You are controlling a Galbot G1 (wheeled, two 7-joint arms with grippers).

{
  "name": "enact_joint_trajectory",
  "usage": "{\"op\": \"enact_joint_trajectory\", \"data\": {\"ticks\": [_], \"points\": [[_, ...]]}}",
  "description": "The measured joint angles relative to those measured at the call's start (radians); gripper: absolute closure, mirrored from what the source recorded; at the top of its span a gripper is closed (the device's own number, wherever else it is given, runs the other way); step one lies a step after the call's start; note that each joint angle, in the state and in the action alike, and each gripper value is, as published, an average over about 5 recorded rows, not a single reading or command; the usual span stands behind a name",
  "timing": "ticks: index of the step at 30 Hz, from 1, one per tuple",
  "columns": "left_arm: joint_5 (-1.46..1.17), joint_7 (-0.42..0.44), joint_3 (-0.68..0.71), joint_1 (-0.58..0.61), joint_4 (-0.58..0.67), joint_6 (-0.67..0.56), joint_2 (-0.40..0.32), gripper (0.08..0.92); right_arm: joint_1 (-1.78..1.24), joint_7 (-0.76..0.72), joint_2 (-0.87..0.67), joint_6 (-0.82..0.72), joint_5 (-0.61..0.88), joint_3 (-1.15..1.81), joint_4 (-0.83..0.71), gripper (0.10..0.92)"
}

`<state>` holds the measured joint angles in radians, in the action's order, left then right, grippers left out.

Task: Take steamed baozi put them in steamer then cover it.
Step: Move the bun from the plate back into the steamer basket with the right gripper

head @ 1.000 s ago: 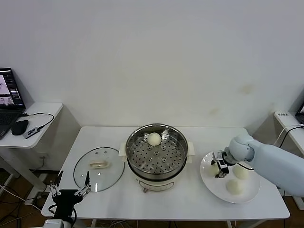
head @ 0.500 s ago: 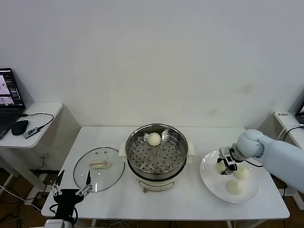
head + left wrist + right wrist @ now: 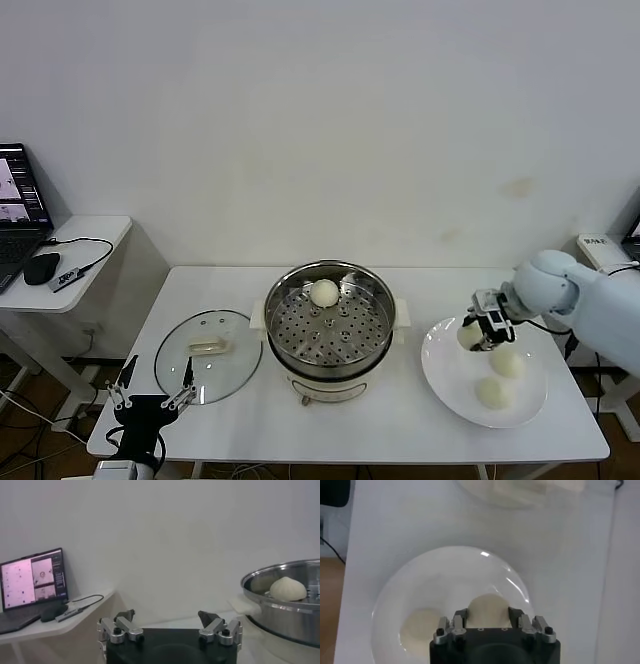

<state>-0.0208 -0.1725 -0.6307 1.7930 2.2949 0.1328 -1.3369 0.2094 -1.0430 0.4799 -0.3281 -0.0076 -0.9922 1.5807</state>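
Since a second earlier, the right gripper [image 3: 479, 331] had risen off the white plate [image 3: 450, 385] with one bun [image 3: 469, 337] clamped between its fingers, so that bun hung above the plate's left edge instead of lying on it. On the table [image 3: 400, 430], the steamer [image 3: 329, 330] stood in the middle with its top bare and one bun [image 3: 324, 292] already on the far part of its tray, ready to take the rest. Its glass lid [image 3: 208, 355] lay flat to the left, parked aside until loading was done. Two more buns [image 3: 507, 363] waited on the plate at the right. At the near left edge, the left gripper [image 3: 148, 391] sat idle, its fingers spread wide and holding nothing.
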Motion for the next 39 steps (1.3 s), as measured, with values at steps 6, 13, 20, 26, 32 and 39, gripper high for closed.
{"op": "enact_joint_trajectory", "data": {"ticks": [6,13,20,26,32,39], "points": [[0.000,0.000,0.004,-0.004,0.001,0.000,0.001,0.177,0.125,-0.003,0.015,-0.014,0.048,-0.082,0.033,0.491],[-0.002,0.000,0.006,-0.009,0.003,0.001,0.004,0.177,0.302,-0.004,0.065,-0.033,0.120,-0.196,0.059,0.491],[-0.007,0.001,0.002,-0.015,0.003,0.001,0.005,0.177,0.454,0.006,0.158,-0.057,0.207,-0.282,0.060,0.491],[-0.007,0.001,-0.006,-0.021,0.003,0.001,0.004,0.177,0.512,0.021,0.260,-0.083,0.276,-0.311,0.043,0.491],[-0.010,0.002,-0.017,-0.028,0.001,0.001,0.001,0.177,0.512,0.039,0.372,-0.110,0.325,-0.318,0.010,0.491],[-0.014,0.003,-0.030,-0.036,-0.013,0.001,-0.003,0.177,0.464,0.053,0.509,-0.125,0.356,-0.317,-0.052,0.490]]}}
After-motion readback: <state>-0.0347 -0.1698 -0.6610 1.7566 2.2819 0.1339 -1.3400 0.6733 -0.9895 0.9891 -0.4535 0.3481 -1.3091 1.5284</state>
